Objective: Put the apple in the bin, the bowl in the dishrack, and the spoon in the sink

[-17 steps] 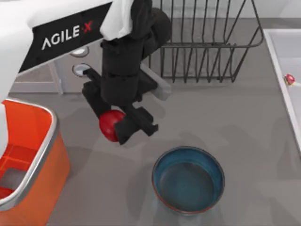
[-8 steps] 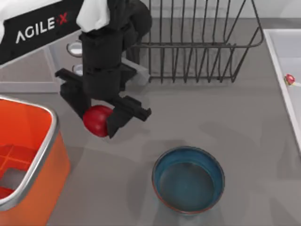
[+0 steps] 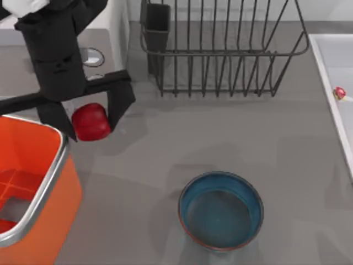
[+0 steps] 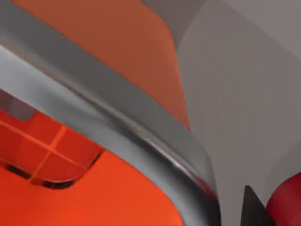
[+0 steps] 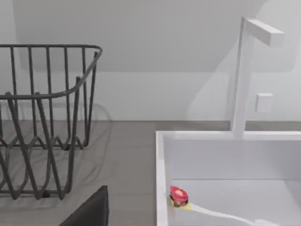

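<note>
My left gripper (image 3: 90,126) is shut on the glossy red apple (image 3: 91,120), held just beyond the far right corner of the orange bin (image 3: 57,165). In the left wrist view the bin's silver rim (image 4: 141,136) passes close below, and the apple (image 4: 288,207) sits at the corner. The blue-teal bowl (image 3: 220,212) stands upright on the table near the front middle. The dark wire dishrack (image 3: 231,52) is at the back. The tiny red spoon (image 3: 340,93) lies in the white sink (image 3: 330,105) at the right. The spoon (image 5: 178,196) lies against the sink wall (image 5: 161,179).
A white microwave with round knobs (image 3: 91,57) stands behind my left gripper. A black cutlery cup (image 3: 156,26) sits at the dishrack's left corner. A white faucet (image 5: 243,75) rises behind the sink. A dark part of my right gripper (image 5: 89,211) shows beside the dishrack (image 5: 42,117).
My left gripper has carried the apple to the left and slightly back, from near the bowl to the bin's far right corner, turning as it went. Bowl and spoon have not moved.
</note>
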You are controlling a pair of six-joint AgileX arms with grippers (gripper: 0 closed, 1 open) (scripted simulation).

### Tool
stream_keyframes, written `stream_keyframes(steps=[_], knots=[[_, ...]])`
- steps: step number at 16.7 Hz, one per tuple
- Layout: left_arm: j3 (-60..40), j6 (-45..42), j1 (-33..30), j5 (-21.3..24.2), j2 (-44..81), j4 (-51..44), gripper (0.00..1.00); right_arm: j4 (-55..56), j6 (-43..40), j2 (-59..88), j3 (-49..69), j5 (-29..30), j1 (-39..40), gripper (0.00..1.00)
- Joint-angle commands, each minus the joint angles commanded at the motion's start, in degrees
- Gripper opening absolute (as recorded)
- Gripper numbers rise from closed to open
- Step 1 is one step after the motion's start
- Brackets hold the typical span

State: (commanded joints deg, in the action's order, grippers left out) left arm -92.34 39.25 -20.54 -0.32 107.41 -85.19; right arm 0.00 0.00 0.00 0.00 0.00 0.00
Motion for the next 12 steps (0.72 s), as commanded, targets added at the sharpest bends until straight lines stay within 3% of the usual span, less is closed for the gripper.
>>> stream_keyframes(steps=[7, 12], knots=[[8.8, 36.7, 11.2, 0.5, -10.9, 0.7, 0.00, 0.0, 0.0, 0.0, 0.0, 0.0, 0.0, 1.00], [13.1, 51.1, 16.0, 0.3, -16.0, 1.3, 0.00, 0.0, 0.0, 0.0, 0.0, 0.0, 0.0, 1.00]])
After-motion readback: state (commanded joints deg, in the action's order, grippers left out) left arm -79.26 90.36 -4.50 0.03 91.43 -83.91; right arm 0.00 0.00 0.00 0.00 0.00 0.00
